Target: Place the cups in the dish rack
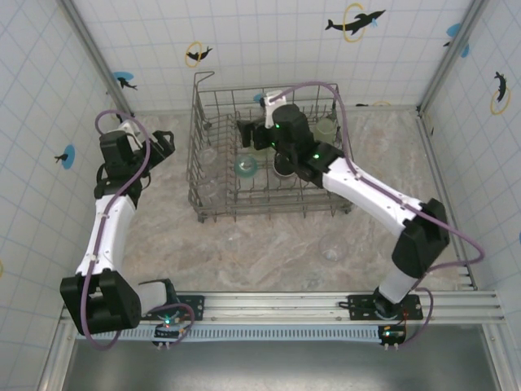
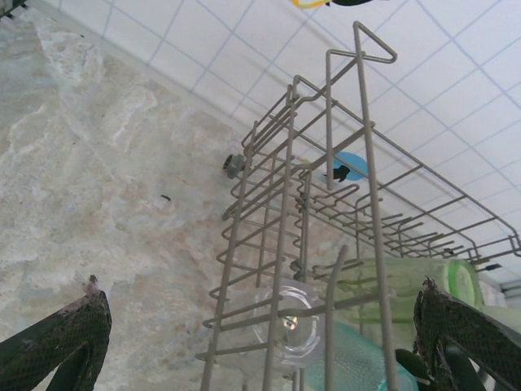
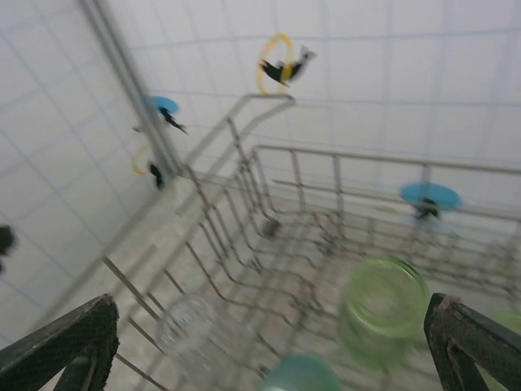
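Mounting rail (image 1: 269, 303) nearest, at bench (image 1: 391, 163) edge, arm bases on it. Left claw (image 2: 264, 346) wide, empty, near left wall of dish rack (image 1: 198, 163). In rack: clear cup (image 2: 286, 330), teal cup (image 1: 246, 166), green tumbler (image 1: 326, 128). Right claw (image 3: 269, 350) wide, empty, above rack interior. Loose clear cup (image 1: 330, 249) on bench, near side of rack.

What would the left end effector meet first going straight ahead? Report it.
Most likely the wire side wall of the dish rack, dead ahead of the open left end effector; a clear cup sits just behind those wires. Depth is hard to judge.
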Controlling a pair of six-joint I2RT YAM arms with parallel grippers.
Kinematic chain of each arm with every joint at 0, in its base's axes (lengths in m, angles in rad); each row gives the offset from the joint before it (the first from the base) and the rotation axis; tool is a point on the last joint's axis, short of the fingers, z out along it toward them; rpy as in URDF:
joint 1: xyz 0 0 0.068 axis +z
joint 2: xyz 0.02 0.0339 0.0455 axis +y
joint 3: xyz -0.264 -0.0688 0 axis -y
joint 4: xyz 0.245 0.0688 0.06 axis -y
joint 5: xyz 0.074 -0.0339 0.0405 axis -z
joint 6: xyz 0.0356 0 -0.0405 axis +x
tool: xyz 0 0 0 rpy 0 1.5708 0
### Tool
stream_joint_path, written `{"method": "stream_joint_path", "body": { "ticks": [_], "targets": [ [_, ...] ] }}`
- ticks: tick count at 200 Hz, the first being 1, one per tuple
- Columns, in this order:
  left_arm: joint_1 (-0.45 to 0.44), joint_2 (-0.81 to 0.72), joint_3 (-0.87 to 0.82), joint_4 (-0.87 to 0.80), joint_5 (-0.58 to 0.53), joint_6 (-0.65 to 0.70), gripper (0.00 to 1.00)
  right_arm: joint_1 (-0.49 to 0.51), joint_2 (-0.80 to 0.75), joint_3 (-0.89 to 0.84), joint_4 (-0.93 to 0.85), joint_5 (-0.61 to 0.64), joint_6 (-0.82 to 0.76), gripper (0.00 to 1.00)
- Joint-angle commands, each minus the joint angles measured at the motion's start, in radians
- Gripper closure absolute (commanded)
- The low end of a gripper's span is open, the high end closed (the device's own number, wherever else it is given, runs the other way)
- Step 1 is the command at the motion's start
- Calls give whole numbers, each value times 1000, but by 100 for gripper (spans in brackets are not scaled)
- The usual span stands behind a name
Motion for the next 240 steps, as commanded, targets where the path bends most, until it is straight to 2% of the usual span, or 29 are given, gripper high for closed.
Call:
{"method": "stream_joint_path", "body": {
  "ticks": [1,65,141,169,206,240],
  "targets": [
    [7,-50,25,-23,52,-37,2,-7,-125,-86,-154,102,28,0],
    [6,-83,7,-19,151,-113,2,-14,-362,-203,-479,170,128,0],
    [-14,-117,4,-18,203,-158,2,-16,-455,-287,-789,112,286,0],
    [-29,-127,8,-18,216,-171,2,-9,-494,-333,-858,82,343,8],
    [-53,-126,26,-19,214,-175,2,2,-548,-414,-916,28,414,26],
    [-68,-127,33,-19,209,-184,2,31,-603,-522,-903,-4,494,37]
  ]
}}
